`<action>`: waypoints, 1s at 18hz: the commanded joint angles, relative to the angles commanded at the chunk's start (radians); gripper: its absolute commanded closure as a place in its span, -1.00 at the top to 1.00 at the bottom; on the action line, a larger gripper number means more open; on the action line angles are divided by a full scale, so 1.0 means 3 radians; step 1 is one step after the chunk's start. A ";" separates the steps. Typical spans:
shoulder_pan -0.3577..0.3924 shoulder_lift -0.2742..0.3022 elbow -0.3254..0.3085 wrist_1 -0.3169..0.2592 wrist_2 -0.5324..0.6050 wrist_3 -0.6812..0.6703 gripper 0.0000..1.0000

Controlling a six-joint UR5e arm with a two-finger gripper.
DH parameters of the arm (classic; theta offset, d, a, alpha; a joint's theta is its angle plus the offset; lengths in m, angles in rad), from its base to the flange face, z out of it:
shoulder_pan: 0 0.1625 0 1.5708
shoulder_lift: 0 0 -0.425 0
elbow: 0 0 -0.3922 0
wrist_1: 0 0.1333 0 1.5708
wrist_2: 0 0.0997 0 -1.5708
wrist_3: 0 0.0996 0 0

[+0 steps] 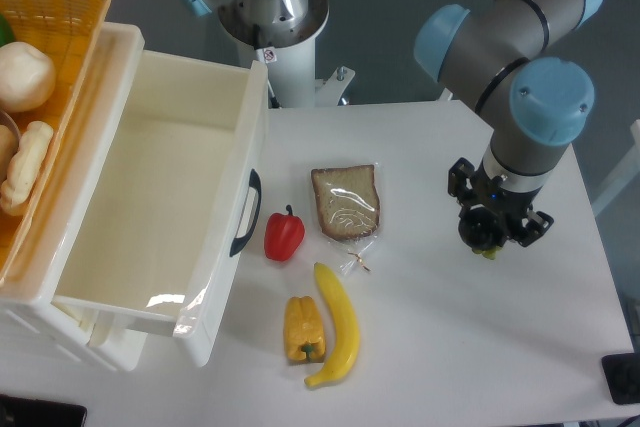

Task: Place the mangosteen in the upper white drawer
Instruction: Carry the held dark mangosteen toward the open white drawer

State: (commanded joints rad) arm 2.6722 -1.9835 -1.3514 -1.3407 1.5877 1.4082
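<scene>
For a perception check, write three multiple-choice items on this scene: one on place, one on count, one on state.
1. The red bell pepper lies:
A. beside the black handle of the deep white plastic drawer
B. in the basket
C. under the robot's gripper

2. Yellow bananas on the white table:
A. three
B. one
C. none

3. The drawer is:
A. shut
B. overturned
C. pulled open

Answers: 1 A, the pepper sits just right of the handle. 2 B, a single banana shows. 3 C, its inside floor is visible.
</scene>
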 joint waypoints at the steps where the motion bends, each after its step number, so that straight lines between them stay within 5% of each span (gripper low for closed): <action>1: 0.0000 0.0031 -0.0015 -0.0030 -0.0015 0.0000 -0.96; 7: -0.0066 0.0179 -0.0031 -0.0184 -0.0179 -0.0112 -0.95; 18: -0.0424 0.0813 -0.0384 -0.0256 -0.0935 -0.0552 -0.96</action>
State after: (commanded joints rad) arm 2.5450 -1.7397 -1.4665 -1.4173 1.3071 1.2427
